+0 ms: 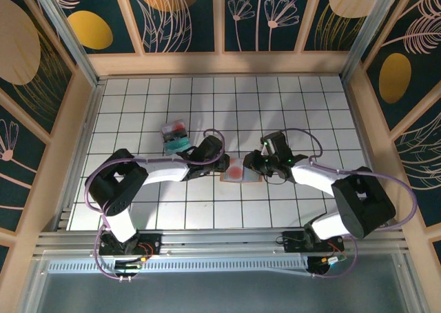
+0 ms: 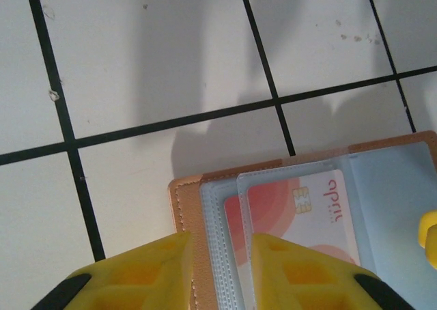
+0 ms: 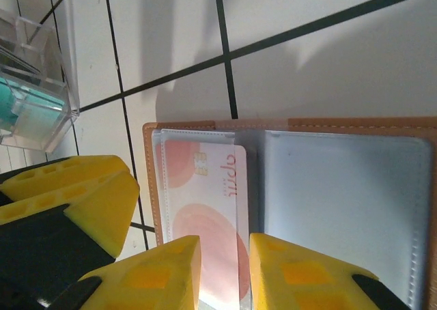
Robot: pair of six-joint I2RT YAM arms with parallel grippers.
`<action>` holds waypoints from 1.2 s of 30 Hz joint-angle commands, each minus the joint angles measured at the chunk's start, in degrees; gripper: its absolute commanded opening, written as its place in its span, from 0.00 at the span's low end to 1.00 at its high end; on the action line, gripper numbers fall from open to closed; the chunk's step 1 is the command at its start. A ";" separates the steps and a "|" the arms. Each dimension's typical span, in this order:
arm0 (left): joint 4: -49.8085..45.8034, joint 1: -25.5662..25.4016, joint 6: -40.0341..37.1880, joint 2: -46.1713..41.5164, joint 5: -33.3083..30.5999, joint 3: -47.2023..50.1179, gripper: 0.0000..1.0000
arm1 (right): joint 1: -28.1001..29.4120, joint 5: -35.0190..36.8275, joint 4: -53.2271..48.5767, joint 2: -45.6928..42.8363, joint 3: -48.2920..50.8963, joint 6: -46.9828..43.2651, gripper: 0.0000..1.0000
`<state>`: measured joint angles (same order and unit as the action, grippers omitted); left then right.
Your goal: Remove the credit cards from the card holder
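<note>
The card holder [image 1: 240, 169] lies open and flat on the tiled table between both grippers. Its tan border [image 2: 183, 211] and clear sleeves show in the left wrist view. A pale card with pink-red circles [image 2: 307, 207] sits inside a sleeve. My left gripper [image 2: 222, 255] hovers over the holder's left edge, its jaws slightly apart, with the border and sleeve edges in the gap. My right gripper [image 3: 225, 255] stands over the same card [image 3: 205, 207], jaws slightly apart around the card's long edge. The holder's right half [image 3: 341, 194] is blue-grey and bare. Nothing is lifted.
A small clear box [image 1: 175, 136] with red and teal contents stands just behind the left gripper; its corner [image 3: 31, 91] appears in the right wrist view. The left gripper's yellow finger [image 3: 75, 194] is close beside the right one. Wooden walls ring the table.
</note>
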<state>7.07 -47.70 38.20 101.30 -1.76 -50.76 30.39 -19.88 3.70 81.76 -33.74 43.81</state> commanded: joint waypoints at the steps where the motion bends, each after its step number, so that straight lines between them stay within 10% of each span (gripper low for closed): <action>1: 1.04 -0.45 0.65 1.09 1.68 0.42 0.24 | 0.37 -2.40 2.19 1.70 -1.07 -0.27 0.25; 36: -0.21 -1.34 2.48 3.89 4.15 0.71 0.10 | -3.09 -12.32 15.98 7.26 2.79 1.49 0.14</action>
<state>7.92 -48.75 39.75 103.13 1.04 -50.72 27.68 -29.71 15.33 88.79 -31.75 44.25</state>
